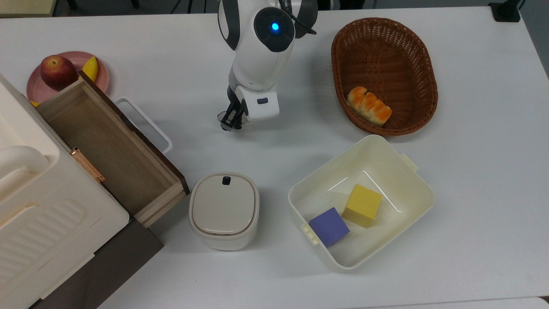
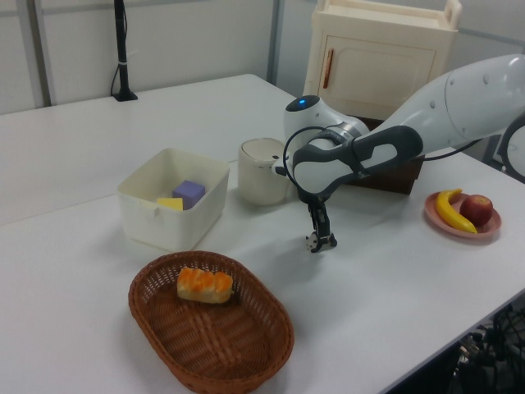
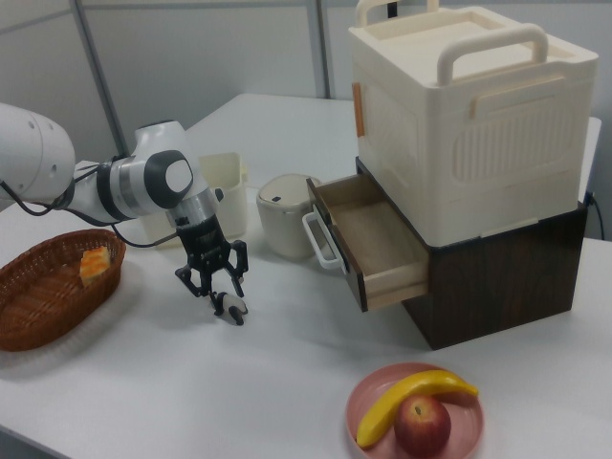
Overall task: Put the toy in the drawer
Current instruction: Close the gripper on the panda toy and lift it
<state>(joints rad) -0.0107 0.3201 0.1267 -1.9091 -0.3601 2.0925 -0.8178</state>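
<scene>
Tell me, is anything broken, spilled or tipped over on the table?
No, nothing stands out. The drawer is pulled open and bare inside, and the toy sits on the table just under the open end effector.

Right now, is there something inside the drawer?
No. In the top view the open drawer shows only its bare wood floor, and the toy stands on the table under the gripper.

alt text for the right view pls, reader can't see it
A white robot arm lowers its open gripper over a tiny panda toy on a white table. To the right view's right, a wooden drawer stands pulled open under a cream storage box.
</scene>
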